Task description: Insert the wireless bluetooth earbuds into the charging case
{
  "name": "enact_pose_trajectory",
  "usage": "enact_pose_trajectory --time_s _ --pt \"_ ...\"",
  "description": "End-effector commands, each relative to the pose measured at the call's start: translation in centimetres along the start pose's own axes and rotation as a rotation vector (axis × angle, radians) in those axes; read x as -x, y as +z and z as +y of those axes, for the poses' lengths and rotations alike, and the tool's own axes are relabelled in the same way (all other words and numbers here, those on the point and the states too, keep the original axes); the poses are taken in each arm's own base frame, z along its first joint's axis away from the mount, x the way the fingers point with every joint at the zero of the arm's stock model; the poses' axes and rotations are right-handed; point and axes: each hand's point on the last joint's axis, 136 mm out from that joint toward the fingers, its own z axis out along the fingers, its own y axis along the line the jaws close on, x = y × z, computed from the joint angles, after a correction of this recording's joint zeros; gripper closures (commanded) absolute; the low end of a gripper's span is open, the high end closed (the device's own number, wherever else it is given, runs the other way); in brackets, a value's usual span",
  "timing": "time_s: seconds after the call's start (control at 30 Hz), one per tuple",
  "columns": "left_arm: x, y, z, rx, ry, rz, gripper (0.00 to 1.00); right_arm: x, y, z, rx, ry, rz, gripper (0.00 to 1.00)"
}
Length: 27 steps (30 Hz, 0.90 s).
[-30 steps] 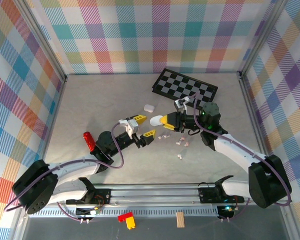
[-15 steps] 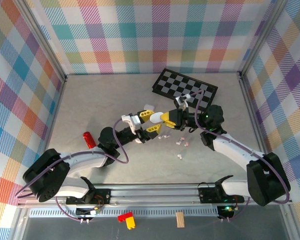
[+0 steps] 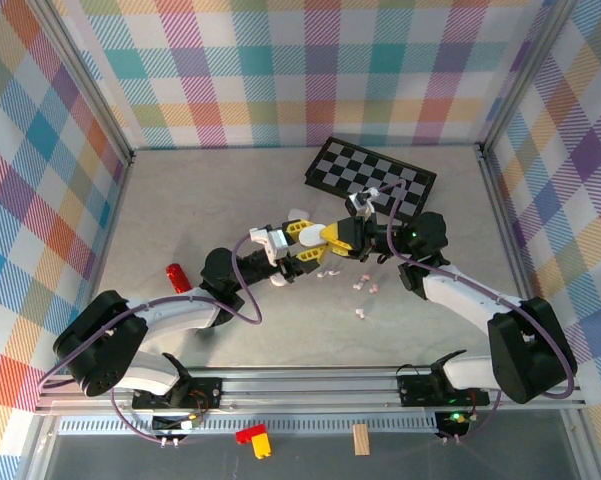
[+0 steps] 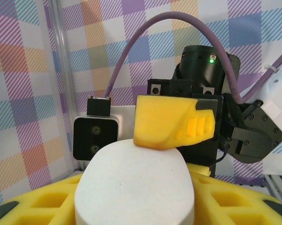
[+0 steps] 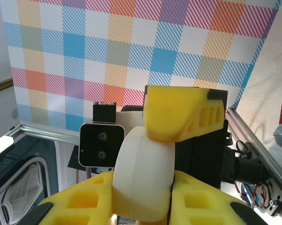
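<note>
Earbuds [image 3: 331,271] lie loose on the table [image 3: 200,200] while we watch the charging case [image 5: 143,173] pinched in the right gripper [image 3: 330,237], the left gripper [image 3: 303,244] bracketing it too, contact unclear, so we judge a handover, next needing one firm left grip.

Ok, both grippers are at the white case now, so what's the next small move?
Probably close the left gripper firmly on the charging case. The case sits between its jaws, the right gripper already pinches it, and the lid looks shut, with earbuds lying on the table.
</note>
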Motion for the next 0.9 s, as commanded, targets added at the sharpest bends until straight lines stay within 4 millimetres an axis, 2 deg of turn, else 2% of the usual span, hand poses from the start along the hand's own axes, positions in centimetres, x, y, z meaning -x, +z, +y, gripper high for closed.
enact_pose_trajectory --time_s 0.0,0.13,0.23,0.33,0.57,0.73,0.87 --pt "1.42 0.13 -0.63 -0.046 0.052 -0.053 0.52 0.21 -0.13 1.1 0.031 -0.051 -0.015 0.96" --pt "1.29 0.08 -0.69 -0.049 0.052 -0.05 0.53 0.35 -0.16 1.13 0.033 -0.047 -0.021 0.96" --pt "1.1 0.03 -0.29 -0.027 0.048 -0.046 0.47 0.39 -0.16 1.18 0.034 -0.05 -0.019 0.96" --pt "1.17 -0.02 -0.19 -0.022 0.054 -0.048 0.46 0.51 -0.18 0.83 0.033 -0.036 -0.025 0.96" --pt "1.17 0.03 -0.12 -0.03 0.054 -0.047 0.52 0.65 -0.25 0.48 0.025 -0.026 -0.034 0.97" --pt "1.0 -0.08 -0.14 -0.032 0.062 -0.044 0.51 0.84 -0.18 0.83 0.04 -0.011 -0.032 0.98" --pt "1.15 -0.05 -0.21 -0.039 0.055 -0.047 0.56 0.97 -0.24 0.5 0.035 0.0 -0.036 0.99"
